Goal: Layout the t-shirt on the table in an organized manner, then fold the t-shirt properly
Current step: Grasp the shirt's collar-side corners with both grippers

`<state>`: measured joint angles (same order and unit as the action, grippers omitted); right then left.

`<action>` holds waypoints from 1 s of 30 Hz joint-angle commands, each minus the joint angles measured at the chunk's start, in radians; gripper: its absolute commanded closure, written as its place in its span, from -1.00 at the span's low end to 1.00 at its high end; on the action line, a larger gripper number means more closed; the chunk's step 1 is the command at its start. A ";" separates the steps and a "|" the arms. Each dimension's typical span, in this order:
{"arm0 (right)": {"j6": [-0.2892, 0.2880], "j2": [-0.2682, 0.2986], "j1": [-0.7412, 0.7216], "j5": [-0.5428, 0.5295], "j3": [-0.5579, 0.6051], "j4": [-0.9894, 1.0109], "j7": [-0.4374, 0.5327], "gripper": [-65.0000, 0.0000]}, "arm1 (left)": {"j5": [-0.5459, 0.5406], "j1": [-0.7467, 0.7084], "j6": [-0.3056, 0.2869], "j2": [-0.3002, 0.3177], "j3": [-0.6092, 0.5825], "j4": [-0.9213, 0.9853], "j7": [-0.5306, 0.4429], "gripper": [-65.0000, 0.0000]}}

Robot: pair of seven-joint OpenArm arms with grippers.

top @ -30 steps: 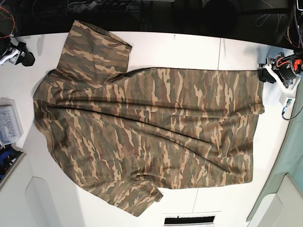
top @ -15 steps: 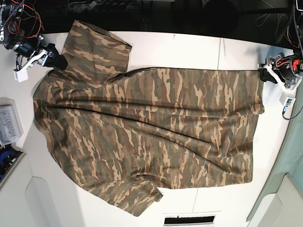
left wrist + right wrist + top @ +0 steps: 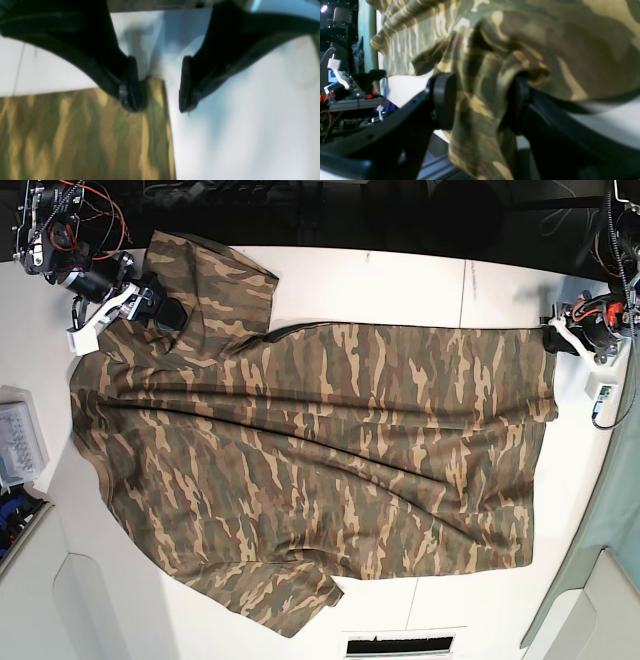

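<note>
The t-shirt [image 3: 310, 460] lies spread over my white table [image 3: 400, 285], soft camouflage cloth in olive, brown and tan, rippled with shallow creases. My right gripper [image 3: 480, 102] stands with its matte black rounded pads apart, a bunched fold of sleeve fabric hanging between them; whether they press it I cannot tell. My left gripper [image 3: 156, 92] hovers spread at the hem corner, one dark pad over the cloth edge, the other over bare smooth tabletop.
</note>
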<state>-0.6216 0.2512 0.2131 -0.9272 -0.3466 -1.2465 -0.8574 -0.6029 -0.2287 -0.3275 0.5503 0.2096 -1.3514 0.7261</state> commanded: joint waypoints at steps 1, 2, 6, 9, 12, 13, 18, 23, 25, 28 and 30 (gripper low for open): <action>0.023 0.003 0.007 0.056 0.002 -0.003 -0.042 0.01 | -0.004 0.013 -0.019 0.010 0.008 0.003 0.008 0.09; 0.023 0.000 0.007 0.056 0.002 -0.005 -0.042 0.01 | -0.007 0.013 -0.030 0.004 0.008 0.010 0.008 0.09; 0.022 -0.005 0.007 0.056 0.004 -0.006 -0.045 0.01 | -0.007 0.012 -0.070 -0.024 0.008 0.011 0.021 0.09; 0.022 -0.005 0.007 0.051 0.013 -0.009 -0.053 0.02 | -0.016 0.012 -0.120 -0.038 0.005 0.011 0.044 0.09; 0.012 -0.005 0.007 0.034 0.034 -0.017 -0.068 0.02 | -0.037 0.006 -0.159 -0.038 -0.006 0.011 0.057 0.15; 0.012 -0.005 0.007 0.033 0.043 -0.021 -0.068 0.04 | -0.037 0.006 -0.159 -0.038 -0.011 0.011 0.057 0.34; 0.016 -0.004 0.007 0.033 0.052 -0.045 -0.067 1.00 | -0.037 -0.002 -0.156 -0.034 -0.014 0.011 0.055 1.00; 0.016 -0.003 0.018 0.053 0.016 -0.119 -0.072 1.00 | -0.077 -0.021 -0.206 0.019 -0.014 -0.039 0.048 1.00; 0.016 -0.001 0.050 0.052 -0.010 -0.178 -0.079 1.00 | -0.104 -0.053 -0.231 0.050 -0.014 -0.099 0.048 1.00; 0.016 0.001 0.112 0.047 -0.052 -0.285 -0.083 1.00 | -0.121 -0.119 -0.246 0.086 -0.013 -0.209 0.029 1.00; 0.016 0.001 0.150 0.048 -0.075 -0.356 -0.083 1.00 | -0.122 -0.158 -0.245 0.102 -0.010 -0.277 -0.002 1.00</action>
<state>-0.5972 0.2413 0.3668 -0.8501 -0.4164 -1.5841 -0.9524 -0.7181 -0.3870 -0.5655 0.6323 0.1902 -1.6176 0.7376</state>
